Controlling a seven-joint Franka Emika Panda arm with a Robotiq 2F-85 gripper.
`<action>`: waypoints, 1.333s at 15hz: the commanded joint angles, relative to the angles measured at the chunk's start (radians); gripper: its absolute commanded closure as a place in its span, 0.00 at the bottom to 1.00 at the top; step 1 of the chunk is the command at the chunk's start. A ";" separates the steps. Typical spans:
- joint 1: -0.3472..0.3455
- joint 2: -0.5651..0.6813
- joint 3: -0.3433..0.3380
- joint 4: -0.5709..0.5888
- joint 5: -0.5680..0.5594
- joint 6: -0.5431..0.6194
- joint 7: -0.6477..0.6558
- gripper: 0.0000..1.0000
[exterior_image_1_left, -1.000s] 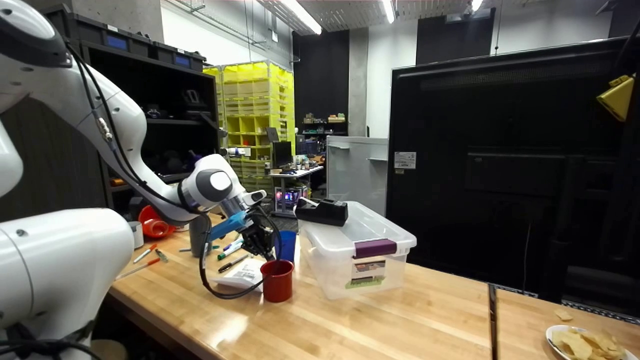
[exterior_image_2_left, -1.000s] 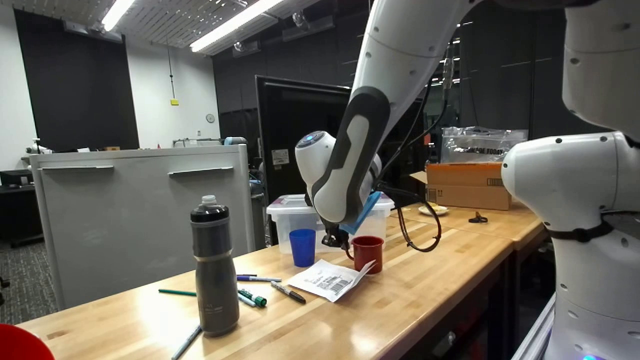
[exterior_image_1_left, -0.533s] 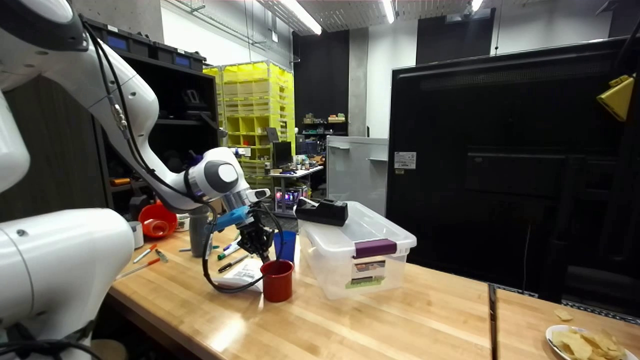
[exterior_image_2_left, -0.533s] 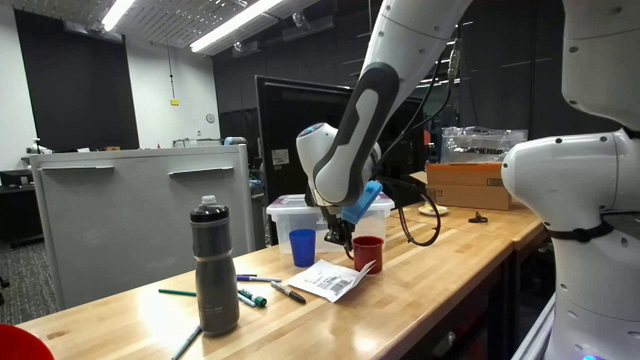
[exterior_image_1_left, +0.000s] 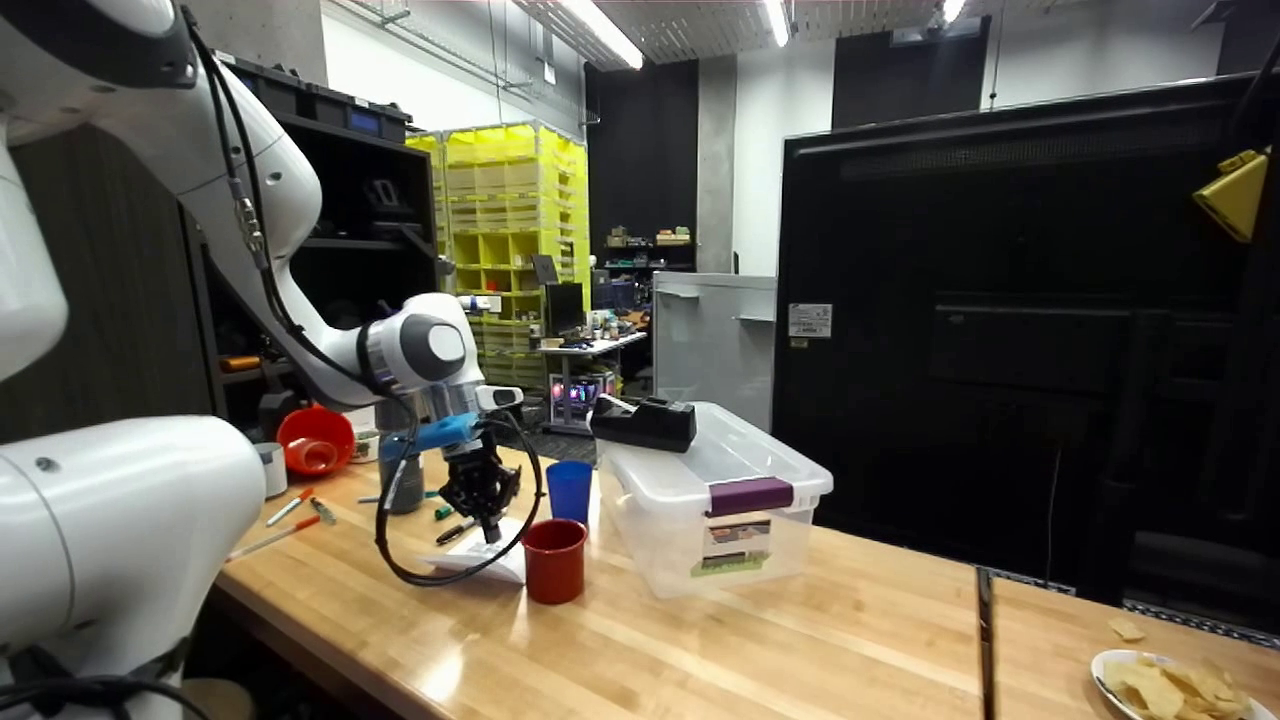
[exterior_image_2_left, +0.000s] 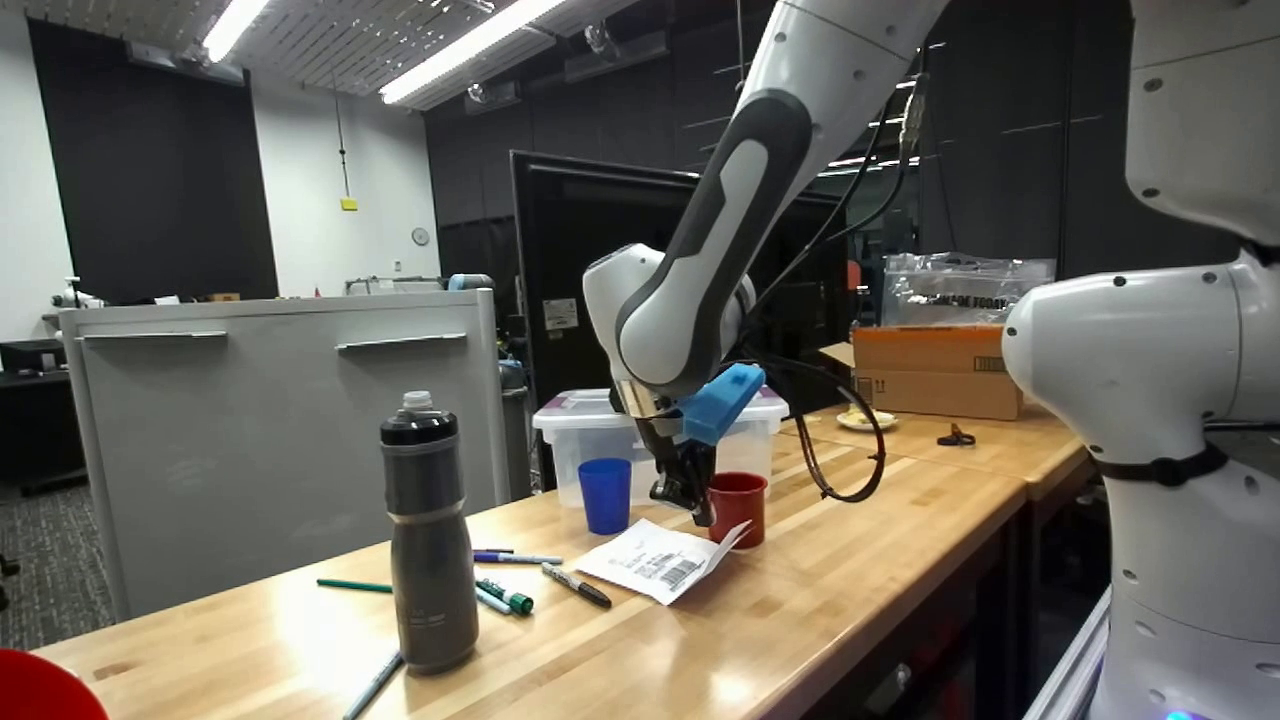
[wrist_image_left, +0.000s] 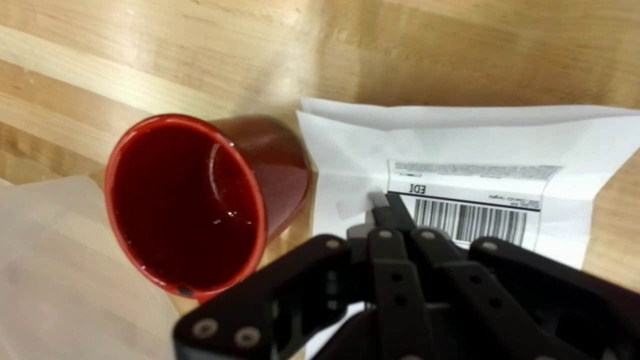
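Observation:
My gripper (wrist_image_left: 387, 202) points down over a folded white paper packet (wrist_image_left: 345, 150) with a barcode label. Its fingertips are together with nothing between them. In both exterior views the gripper (exterior_image_1_left: 490, 532) (exterior_image_2_left: 703, 515) is just above the packet (exterior_image_1_left: 500, 570) (exterior_image_2_left: 650, 560); whether it touches cannot be told. A red mug (wrist_image_left: 280, 170) stands upright beside the packet, close to the fingers and apart from them in the wrist view. The mug shows in both exterior views (exterior_image_1_left: 555, 570) (exterior_image_2_left: 738, 505); its handle is mostly hidden. A blue cup (exterior_image_1_left: 570, 490) (exterior_image_2_left: 606, 495) stands behind.
A clear storage box (exterior_image_1_left: 650, 540) with a purple latch stands beside the cups, a black tape dispenser (exterior_image_1_left: 643, 424) on its lid. A grey bottle (exterior_image_2_left: 430, 560), a black marker (exterior_image_2_left: 577, 586) and several pens lie or stand around. A plate of chips (exterior_image_1_left: 1170, 688) and a cardboard box (exterior_image_2_left: 935, 372) are farther along.
The gripper has moved away from the mug's handle side to over the paper packet and tilted more upright. The mug, packet and cup have stayed in place.

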 joint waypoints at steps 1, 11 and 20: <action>0.029 -0.069 0.001 0.037 0.020 -0.088 -0.027 1.00; 0.026 -0.121 -0.020 0.213 0.057 -0.267 -0.049 1.00; -0.062 -0.116 -0.162 0.476 0.100 -0.160 -0.011 0.36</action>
